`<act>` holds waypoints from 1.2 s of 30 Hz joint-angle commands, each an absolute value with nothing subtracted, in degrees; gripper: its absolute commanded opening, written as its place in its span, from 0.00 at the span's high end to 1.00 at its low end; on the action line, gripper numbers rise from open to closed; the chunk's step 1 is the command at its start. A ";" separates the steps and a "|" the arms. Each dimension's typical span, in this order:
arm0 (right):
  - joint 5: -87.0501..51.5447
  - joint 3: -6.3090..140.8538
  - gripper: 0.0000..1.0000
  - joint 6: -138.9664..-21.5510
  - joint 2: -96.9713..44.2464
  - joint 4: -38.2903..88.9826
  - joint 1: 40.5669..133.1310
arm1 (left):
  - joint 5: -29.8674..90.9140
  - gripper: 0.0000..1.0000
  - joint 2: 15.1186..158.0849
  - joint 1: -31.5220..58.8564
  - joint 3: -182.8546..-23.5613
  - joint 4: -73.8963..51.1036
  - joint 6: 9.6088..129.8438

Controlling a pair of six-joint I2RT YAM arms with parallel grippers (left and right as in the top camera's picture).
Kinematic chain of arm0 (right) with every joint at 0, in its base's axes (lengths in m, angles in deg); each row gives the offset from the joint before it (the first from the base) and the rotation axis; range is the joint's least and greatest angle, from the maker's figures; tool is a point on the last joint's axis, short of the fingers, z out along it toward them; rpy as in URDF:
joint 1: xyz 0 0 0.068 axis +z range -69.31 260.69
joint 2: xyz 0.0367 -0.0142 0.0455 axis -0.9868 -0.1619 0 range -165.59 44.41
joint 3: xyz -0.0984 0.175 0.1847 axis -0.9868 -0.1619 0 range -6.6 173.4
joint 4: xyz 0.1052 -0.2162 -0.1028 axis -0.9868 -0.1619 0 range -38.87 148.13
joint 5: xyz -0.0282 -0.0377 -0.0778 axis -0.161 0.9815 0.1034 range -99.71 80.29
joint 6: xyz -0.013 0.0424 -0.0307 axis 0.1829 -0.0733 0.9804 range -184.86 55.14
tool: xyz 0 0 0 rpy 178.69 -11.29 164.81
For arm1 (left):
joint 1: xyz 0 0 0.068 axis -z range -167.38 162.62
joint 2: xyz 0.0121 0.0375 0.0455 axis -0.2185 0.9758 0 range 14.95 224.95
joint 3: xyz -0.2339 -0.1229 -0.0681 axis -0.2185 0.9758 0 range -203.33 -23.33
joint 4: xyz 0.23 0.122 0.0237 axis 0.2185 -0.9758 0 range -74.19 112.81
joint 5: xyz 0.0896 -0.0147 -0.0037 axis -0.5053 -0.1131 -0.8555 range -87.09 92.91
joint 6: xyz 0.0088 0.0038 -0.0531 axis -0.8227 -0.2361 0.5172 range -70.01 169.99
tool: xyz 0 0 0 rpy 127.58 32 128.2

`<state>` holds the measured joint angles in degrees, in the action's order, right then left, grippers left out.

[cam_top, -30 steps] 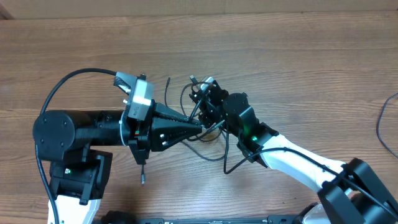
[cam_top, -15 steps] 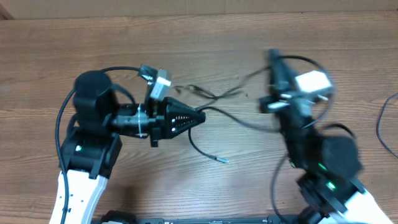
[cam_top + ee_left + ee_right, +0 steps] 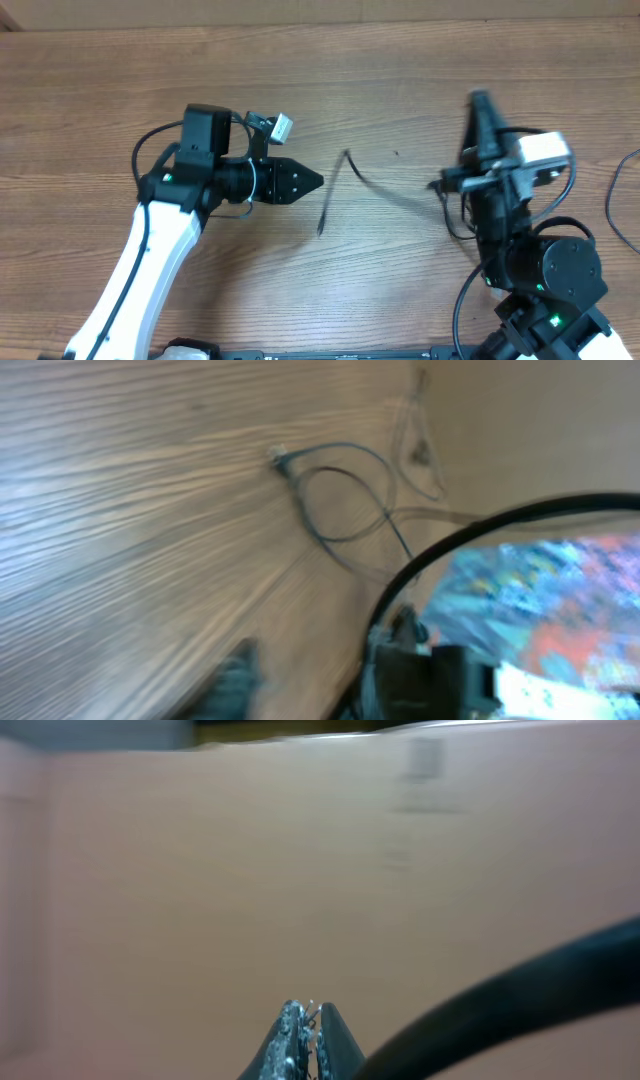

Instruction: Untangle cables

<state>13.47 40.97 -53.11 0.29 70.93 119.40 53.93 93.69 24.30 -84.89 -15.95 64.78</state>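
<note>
Cables (image 3: 348, 156) lie on the wooden counter (image 3: 400, 60) in the open stretch between the two arms. From overhead, a thin black line climbs from a loose end near the counter's middle to a sharp kink, then trails right toward the lower part of the right arm. It is blurred, and I cannot tell whether it is one cord or two.

The left fingers (image 3: 312, 181) point right, their tip just left of the kinked line. I see nothing hanging from them, and I cannot tell how far open they stand. The left wrist view is smeared, but it shows the cables (image 3: 340, 500) looped on the wood ahead of that arm. A small plug end (image 3: 278, 455) sits at the top of the loop, and the arm's own thick black cable (image 3: 480, 530) arches across in front.

The right fingers (image 3: 479, 105) point toward the far edge of the counter, well away from the cables, which pass lower down beside that arm. Up close they (image 3: 295, 1032) are pressed together, with no cord visible between them, facing a plain pale surface (image 3: 200, 870).
</note>
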 commanded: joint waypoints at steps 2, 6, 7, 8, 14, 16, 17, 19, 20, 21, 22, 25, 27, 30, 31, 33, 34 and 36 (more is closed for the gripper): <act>-16.69 41.97 0.96 -56.35 -0.12 70.40 119.62 | 50.54 0.01 99.16 23.89 -84.94 -16.19 65.56; -14.79 41.97 0.96 -56.30 -1.63 70.38 119.62 | 51.18 0.00 102.92 23.89 -84.94 -16.52 67.38; -12.91 41.97 0.96 -56.30 -1.96 70.43 119.62 | 51.29 0.00 103.70 23.89 -84.94 -16.72 67.92; -10.57 41.97 0.96 -56.28 -2.24 70.62 119.62 | 51.42 0.00 104.34 23.89 -84.94 -17.05 68.21; -5.72 42.24 0.96 -56.26 -2.53 79.19 119.62 | 52.29 0.00 105.93 23.99 -84.94 -17.92 68.23; -5.90 42.87 0.96 -56.35 -3.01 83.69 119.62 | 52.49 0.01 105.93 24.37 -84.94 -17.75 68.27; -6.66 43.46 0.96 -57.31 -3.60 85.00 119.62 | 52.49 0.00 105.93 24.67 -84.94 -17.66 68.29; -11.38 45.40 0.96 -61.35 -5.92 85.14 119.62 | 52.45 0.00 105.93 25.15 -84.94 -17.57 68.27; -15.71 46.74 0.96 -62.88 -7.86 84.20 119.62 | 52.42 0.00 105.93 25.37 -84.94 -17.57 68.25; -19.38 47.98 0.96 -64.22 -9.83 83.32 119.65 | 52.40 0.00 105.93 25.55 -84.94 -17.64 68.23; -23.07 49.34 0.96 -65.92 -11.97 82.64 119.71 | 52.40 0.00 105.93 25.63 -84.94 -17.72 68.23; -33.02 54.08 0.96 -70.64 -19.01 81.44 121.11 | 51.77 0.00 105.93 25.66 -84.94 -18.53 68.23; -35.90 57.75 0.96 -71.08 -23.34 79.74 123.12 | 50.65 0.00 105.93 25.66 -84.94 -19.56 68.25; -35.90 64.75 0.96 -68.63 -27.95 70.19 125.98 | 48.29 0.01 105.93 25.66 -84.94 -21.40 68.23; -35.75 67.74 0.96 -65.72 -29.11 65.20 126.73 | 47.48 0.01 105.93 25.66 -84.94 -22.05 68.23; -33.41 72.97 0.96 -60.52 -30.33 56.70 127.47 | 46.13 0.00 105.93 25.66 -84.94 -22.82 68.23; -30.72 75.72 0.96 -58.42 -30.50 52.66 127.56 | 45.50 0.00 105.93 25.66 -84.94 -23.10 68.21; -24.30 80.35 0.96 -56.83 -30.26 47.43 127.45 | 44.14 0.00 105.93 25.66 -84.94 -23.58 68.23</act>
